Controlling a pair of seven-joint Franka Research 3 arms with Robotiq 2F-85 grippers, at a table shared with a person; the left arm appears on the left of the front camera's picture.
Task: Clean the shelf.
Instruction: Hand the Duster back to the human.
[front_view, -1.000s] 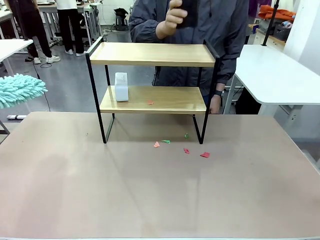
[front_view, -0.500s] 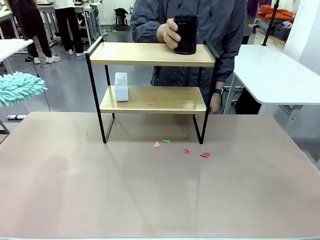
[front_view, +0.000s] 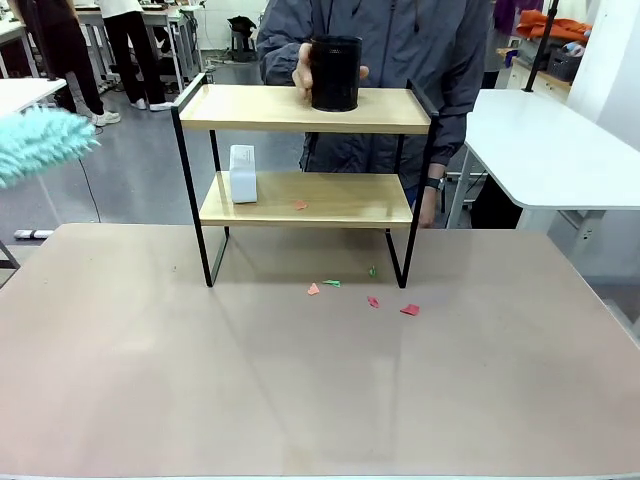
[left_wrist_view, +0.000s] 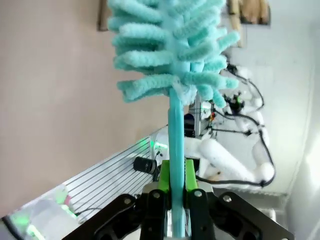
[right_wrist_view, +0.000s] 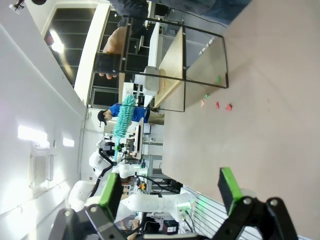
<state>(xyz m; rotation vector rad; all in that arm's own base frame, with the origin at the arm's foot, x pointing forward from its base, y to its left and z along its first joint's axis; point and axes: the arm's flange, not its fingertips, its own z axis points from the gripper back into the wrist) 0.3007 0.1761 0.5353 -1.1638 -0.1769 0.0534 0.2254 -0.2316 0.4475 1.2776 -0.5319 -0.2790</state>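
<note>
A two-tier shelf (front_view: 305, 150) stands at the far middle of the brown table (front_view: 300, 390), its black legs planted on the tabletop. Behind it a person in a grey jacket holds a black cup (front_view: 335, 73) on the top board, one hand (front_view: 305, 68) wrapped around the cup's far side. A small white box (front_view: 243, 173) sits upright at the left end of the lower board, and a red scrap (front_view: 300, 205) lies near that board's middle. More red and green paper scraps (front_view: 365, 292) are scattered on the table just in front of the shelf's right legs.

The left gripper (left_wrist_view: 176, 192) is clamped on the thin stem of a fluffy turquoise duster (left_wrist_view: 170, 55), green pads (left_wrist_view: 164, 172) pressed against the stem from both sides. The duster's head (front_view: 40, 140) hangs in the air at the table's left edge, well apart from the shelf.

The right gripper (right_wrist_view: 170, 192) is spread wide with nothing between its green pads (right_wrist_view: 110, 190), held above the bare table and looking toward the shelf (right_wrist_view: 175, 70) from a distance.
</note>
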